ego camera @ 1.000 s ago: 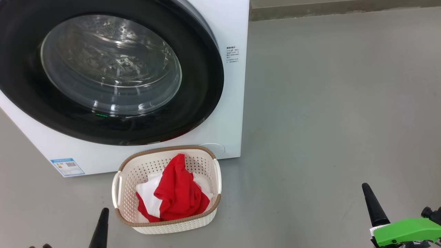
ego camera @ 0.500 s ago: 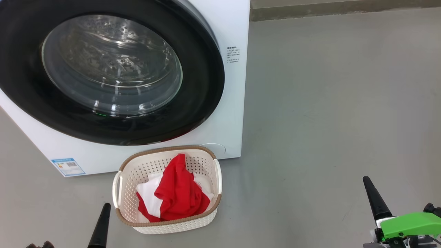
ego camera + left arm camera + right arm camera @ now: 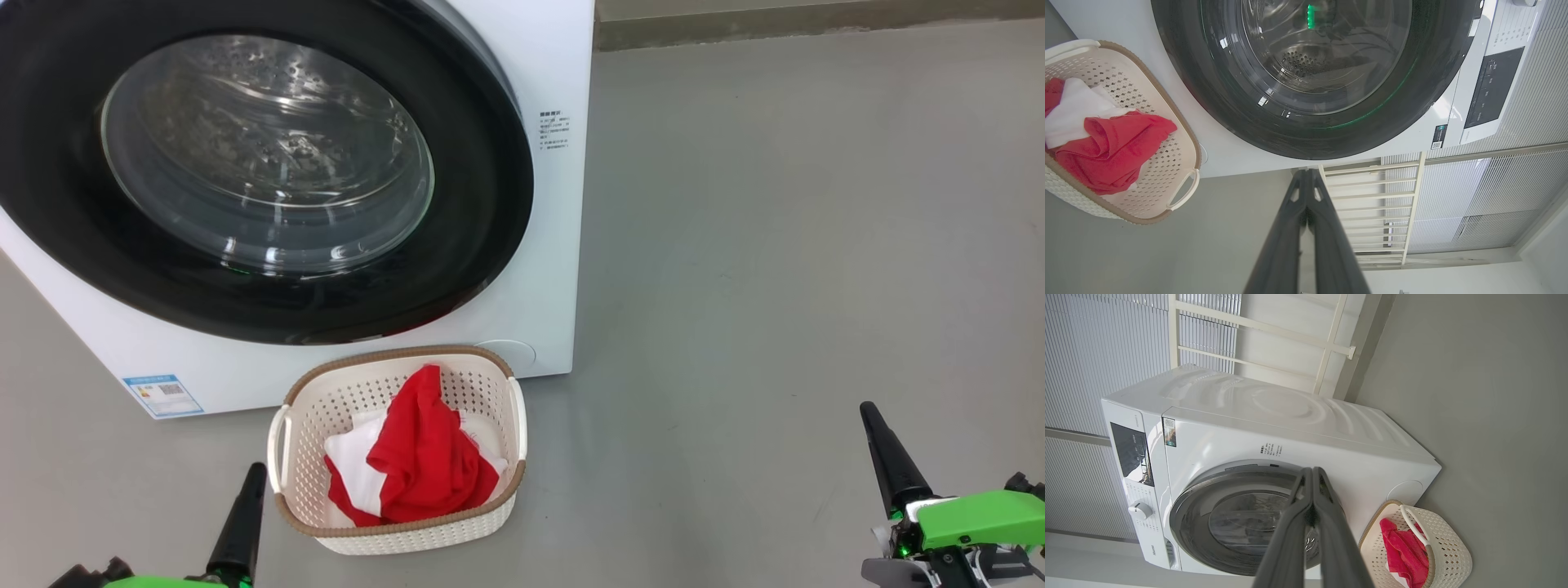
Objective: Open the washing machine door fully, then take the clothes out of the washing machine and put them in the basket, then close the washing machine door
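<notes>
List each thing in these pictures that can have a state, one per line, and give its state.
washing machine door, shut.
clothes, heaped inside the basket.
basket, upright on the floor, holding the clothes.
left tool, shut, holding nothing.
right tool, shut, holding nothing.

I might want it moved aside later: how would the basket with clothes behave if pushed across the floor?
The basket is probably light: thin perforated plastic holding only the soft red and white clothes. Low and wide on the smooth grey floor, it would likely slide rather than tip. Its walls may flex a little.
</notes>
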